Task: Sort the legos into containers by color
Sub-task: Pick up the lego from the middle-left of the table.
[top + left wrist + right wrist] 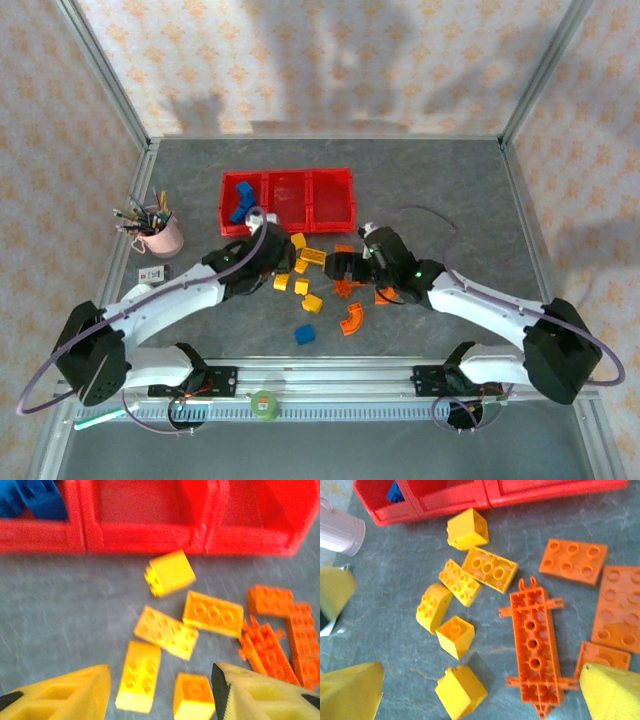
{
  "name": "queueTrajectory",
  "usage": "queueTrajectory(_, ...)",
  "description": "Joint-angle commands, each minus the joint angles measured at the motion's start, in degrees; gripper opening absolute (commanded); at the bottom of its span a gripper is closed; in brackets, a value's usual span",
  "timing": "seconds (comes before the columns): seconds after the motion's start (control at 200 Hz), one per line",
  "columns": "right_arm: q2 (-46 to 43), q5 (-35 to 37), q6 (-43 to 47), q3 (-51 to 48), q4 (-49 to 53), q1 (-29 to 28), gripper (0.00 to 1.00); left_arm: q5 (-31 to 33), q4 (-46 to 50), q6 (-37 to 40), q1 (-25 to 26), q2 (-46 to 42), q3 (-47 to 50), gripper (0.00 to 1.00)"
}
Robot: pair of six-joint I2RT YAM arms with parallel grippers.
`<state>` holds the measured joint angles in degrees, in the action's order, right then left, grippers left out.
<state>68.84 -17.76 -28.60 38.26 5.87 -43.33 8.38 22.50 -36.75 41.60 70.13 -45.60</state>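
Observation:
The containers are one red three-bin tray [288,180], with blue legos [240,200] in its left bin [40,530]. Yellow bricks [310,258] and orange pieces [350,290] lie scattered in front of it. My left gripper [277,262] [160,692] hovers over the yellow group, open, with two yellow bricks [139,682] lying loose on the table between its fingers. My right gripper [352,272] [480,692] is open wide above a yellow brick [461,690], beside a long orange plate [534,647].
A pink cup with pens [157,232] stands at the left. Nearer the arms lie a blue brick [304,334] and an orange arch [351,318]. The left arm's yellow fingers [332,592] sit close to the yellow bricks.

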Motion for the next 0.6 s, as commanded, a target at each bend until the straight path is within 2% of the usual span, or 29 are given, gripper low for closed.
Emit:
queueTrajectory(0.0,-4.03,-0.69,-0.42,-2.35,2.87,0.18,1.00,-2.24,2.36,-6.02,4.83,-2.91,3.13,0.59)
queueTrajectory(0.215,-8.80,-1.64,-0.69,-6.51,6.20,0.18,1.00,-1.91,4.29,-12.11,16.54,-3.51,5.46,0.65)
queueTrajectory(0.365,-10.55,-1.21,-1.39,-8.74,6.85,0.13,1.00,-3.02,2.09,-12.24,22.76,-2.11,6.95,0.69)
queueTrajectory(0.48,-10.68,-0.81,-1.72,-9.95,6.29,0.18,1.00,-3.72,-0.07,-10.86,25.68,0.39,7.50,0.72)
queueTrajectory(0.596,-10.57,-0.79,-1.85,-10.07,5.91,0.17,1.00,-2.95,0.33,-9.83,26.13,4.14,7.17,0.75)
